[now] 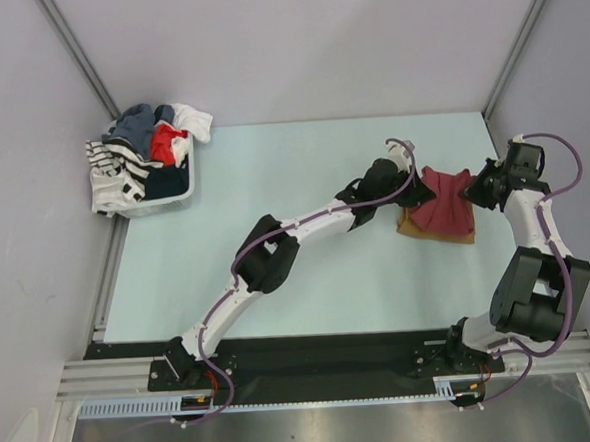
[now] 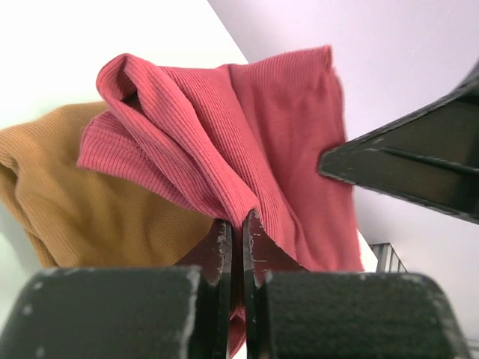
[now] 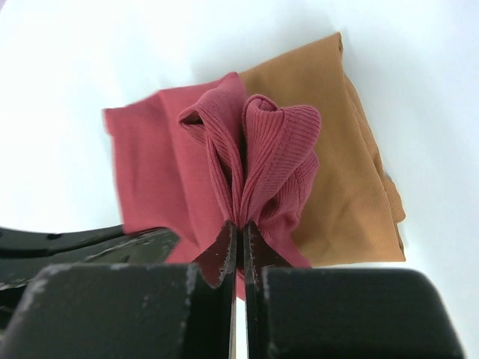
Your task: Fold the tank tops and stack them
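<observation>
- Left claw (image 1: pixel 415 196): clenched, with its fingertips pinching a ribbed fold on the left edge of the maroon tank top (image 1: pixel 450 203).
- Left wrist view: the left claw (image 2: pixel 239 224) has its jaws almost together, with red cloth (image 2: pixel 224 134) caught between them.
- Right claw (image 1: pixel 479 186): clenched on the opposite, right edge of the same garment.
- Right wrist view: the right claw (image 3: pixel 238 228) grips two bunched folds of the maroon tank top (image 3: pixel 254 149).
- The maroon tank top lies over the tan tank top (image 1: pixel 434 235), on the right part of the table (image 1: pixel 303 180).
- The tan cloth shows along the near edge and beside the red cloth (image 2: pixel 75 202) (image 3: pixel 337 149).
- A basket (image 1: pixel 168 196) of mixed clothes (image 1: pixel 145 140) stands at the far left corner, well apart.
</observation>
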Action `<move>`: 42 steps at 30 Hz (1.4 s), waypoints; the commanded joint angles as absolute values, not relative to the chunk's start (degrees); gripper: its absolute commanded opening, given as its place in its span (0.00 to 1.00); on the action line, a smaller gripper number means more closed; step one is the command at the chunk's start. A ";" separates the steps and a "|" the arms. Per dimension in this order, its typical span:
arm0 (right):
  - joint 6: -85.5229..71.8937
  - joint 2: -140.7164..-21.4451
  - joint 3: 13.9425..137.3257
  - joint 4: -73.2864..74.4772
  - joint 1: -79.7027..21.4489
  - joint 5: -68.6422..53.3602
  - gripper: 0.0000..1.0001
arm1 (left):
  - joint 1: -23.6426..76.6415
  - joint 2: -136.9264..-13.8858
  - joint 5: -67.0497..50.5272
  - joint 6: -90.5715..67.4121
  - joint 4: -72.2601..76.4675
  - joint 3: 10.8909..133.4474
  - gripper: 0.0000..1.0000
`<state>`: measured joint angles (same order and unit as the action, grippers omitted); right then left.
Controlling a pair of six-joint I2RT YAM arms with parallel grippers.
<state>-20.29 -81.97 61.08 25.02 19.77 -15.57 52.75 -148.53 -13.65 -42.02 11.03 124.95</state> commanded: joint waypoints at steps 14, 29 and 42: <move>-22.94 -87.09 61.61 21.18 22.24 -16.70 0.00 | 51.94 -142.21 -10.81 -42.88 16.17 119.36 0.00; -26.01 -93.25 60.91 21.45 22.68 -7.93 0.00 | 51.77 -143.61 -8.53 -43.94 13.01 119.27 0.03; -29.00 -92.99 59.24 20.92 24.17 -2.72 0.19 | 52.56 -145.29 -7.38 -43.86 9.23 121.11 0.16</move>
<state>-28.29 -93.34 59.00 21.12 23.79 -5.37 52.29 -146.78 -7.86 -43.70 9.85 118.58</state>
